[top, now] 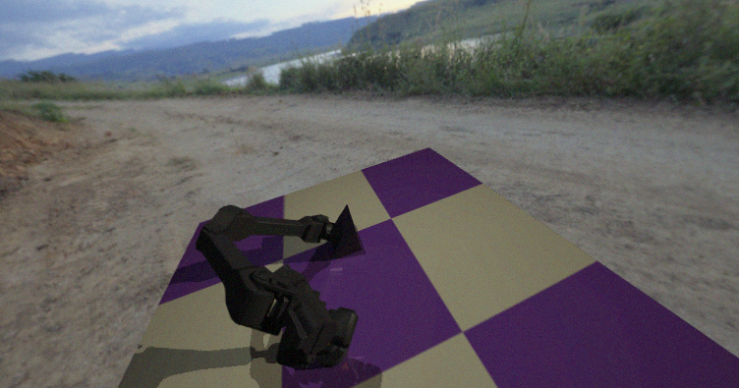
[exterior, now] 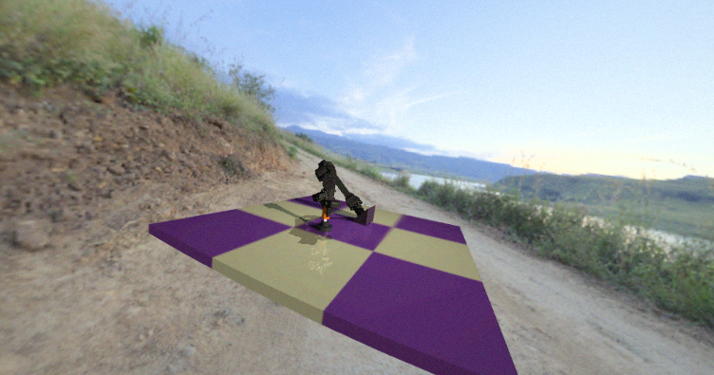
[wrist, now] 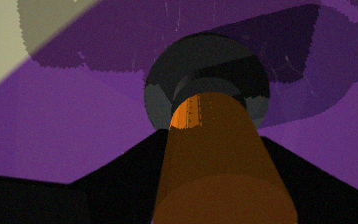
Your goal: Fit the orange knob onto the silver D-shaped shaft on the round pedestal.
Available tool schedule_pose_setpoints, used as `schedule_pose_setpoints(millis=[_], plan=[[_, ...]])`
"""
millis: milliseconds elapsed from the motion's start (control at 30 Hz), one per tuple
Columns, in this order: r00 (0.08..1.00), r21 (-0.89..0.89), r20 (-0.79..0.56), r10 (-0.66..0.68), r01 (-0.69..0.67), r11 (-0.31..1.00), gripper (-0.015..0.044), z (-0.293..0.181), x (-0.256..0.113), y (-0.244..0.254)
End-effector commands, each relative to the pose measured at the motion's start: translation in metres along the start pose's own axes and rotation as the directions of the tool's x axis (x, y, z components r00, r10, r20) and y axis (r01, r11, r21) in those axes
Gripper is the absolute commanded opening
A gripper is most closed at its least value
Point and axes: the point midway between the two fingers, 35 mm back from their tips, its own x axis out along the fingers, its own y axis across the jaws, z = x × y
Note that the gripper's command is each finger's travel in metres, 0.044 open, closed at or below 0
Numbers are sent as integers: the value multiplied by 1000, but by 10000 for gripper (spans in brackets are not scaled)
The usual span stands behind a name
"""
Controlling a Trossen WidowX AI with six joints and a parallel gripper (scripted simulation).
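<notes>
The orange knob (exterior: 327,217) (wrist: 225,160) is held between the black fingers of my gripper (exterior: 326,210) (wrist: 214,134), which is shut on it. In the wrist view the knob's far end overlaps the middle of the dark round pedestal (exterior: 322,227) (wrist: 205,47). In the exterior view the knob is above the pedestal, and a small pale patch, perhaps the silver shaft, shows below the orange. The knob's hole and the shaft's flat side are hidden, so their alignment cannot be told. In the top view the arm hides the knob and pedestal.
A dark pointed panel (top: 347,238) (exterior: 367,215) stands beside the arm's base. The checkered purple and beige table top (top: 491,240) (exterior: 424,292) lies under everything, with dirt ground beyond its edges. The arm's shadows fall around the pedestal.
</notes>
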Motion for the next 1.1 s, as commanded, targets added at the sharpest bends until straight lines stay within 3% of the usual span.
schedule_pose_setpoints(millis=[0, 1067], plan=[[1000, -4, 0, 1, -1, 1000, 0, 0, 0, -1], [1000, -16, 0, 1, -1, 1000, 0, 0, 2, 0]])
